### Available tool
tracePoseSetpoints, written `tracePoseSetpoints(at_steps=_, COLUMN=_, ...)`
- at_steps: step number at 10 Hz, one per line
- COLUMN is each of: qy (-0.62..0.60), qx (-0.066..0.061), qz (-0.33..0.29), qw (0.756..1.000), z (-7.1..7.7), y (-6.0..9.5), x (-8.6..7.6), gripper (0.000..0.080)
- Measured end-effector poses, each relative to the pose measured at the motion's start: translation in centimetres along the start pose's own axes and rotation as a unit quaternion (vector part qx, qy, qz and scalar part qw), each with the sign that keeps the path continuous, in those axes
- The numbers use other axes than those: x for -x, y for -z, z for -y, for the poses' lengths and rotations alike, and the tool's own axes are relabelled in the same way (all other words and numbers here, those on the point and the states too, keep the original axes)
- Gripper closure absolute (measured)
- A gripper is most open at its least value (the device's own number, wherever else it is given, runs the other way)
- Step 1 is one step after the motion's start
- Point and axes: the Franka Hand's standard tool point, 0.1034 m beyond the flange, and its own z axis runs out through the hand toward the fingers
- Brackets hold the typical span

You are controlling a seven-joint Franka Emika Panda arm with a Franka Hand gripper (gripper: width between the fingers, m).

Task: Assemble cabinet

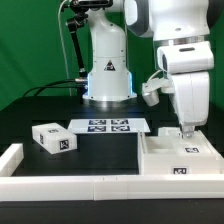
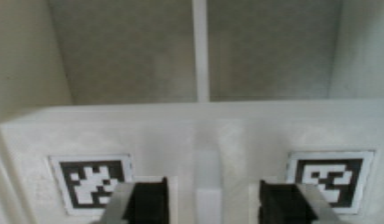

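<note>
- Hanging straight down, the gripper [image 1: 185, 131] has its two dark fingers [image 2: 144, 205] parted by a narrow gap, and nothing is held between them.
- Directly under the jaws, and showing through the gap, is the white top face of the cabinet [image 2: 198, 130], the large white box. The fingertips are at or just above it; whether they touch it cannot be told.
- Just outside the jaws, that face carries one black-and-white tag [image 2: 95, 182] beside one finger and a second tag [image 2: 331, 178] beside the other.
- Just beyond the jaws, the box opens into two grey compartments, parted by a thin white divider [image 2: 198, 50] in line with the gap.
- Near the jaws, a low white border rail [image 1: 100, 186] runs along the cabinet's front side.
- Well away from the jaws, toward the exterior view's left, the marker board [image 1: 108, 126] lies flat on the dark table [image 1: 100, 155].
- Farthest from the jaws on that side, a small white drawer block [image 1: 52, 139] with its own tag sits apart from the cabinet.
</note>
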Motion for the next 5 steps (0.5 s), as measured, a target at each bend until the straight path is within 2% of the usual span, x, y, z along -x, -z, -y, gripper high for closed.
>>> tracePoseSetpoints(at_steps=1, qy=-0.001, qx=0.003, qz=0.002, qw=1.0, z=0.1, y=0.6, x=0.1, gripper=0.0483)
tracePoseSetpoints(at_steps=2, qy=-0.005, qx=0.005, qz=0.006, qw=1.0, z=0.6, y=1.3, x=0.2, gripper=0.0307)
tracePoseSetpoints(at_steps=3, qy=-0.01, qx=0.006, qz=0.011, qw=1.0, z=1.5, y=2.1, x=0.5, gripper=0.0307)
tracePoseSetpoints(at_steps=4, qy=-0.021, qx=0.008, qz=0.016, qw=1.0, z=2.7, y=2.9, x=0.7, gripper=0.0109)
tracePoseSetpoints(at_steps=5, qy=-0.036, qx=0.014, qz=0.022, qw=0.999, z=4.1, y=3.8, x=1.0, gripper=0.0035)
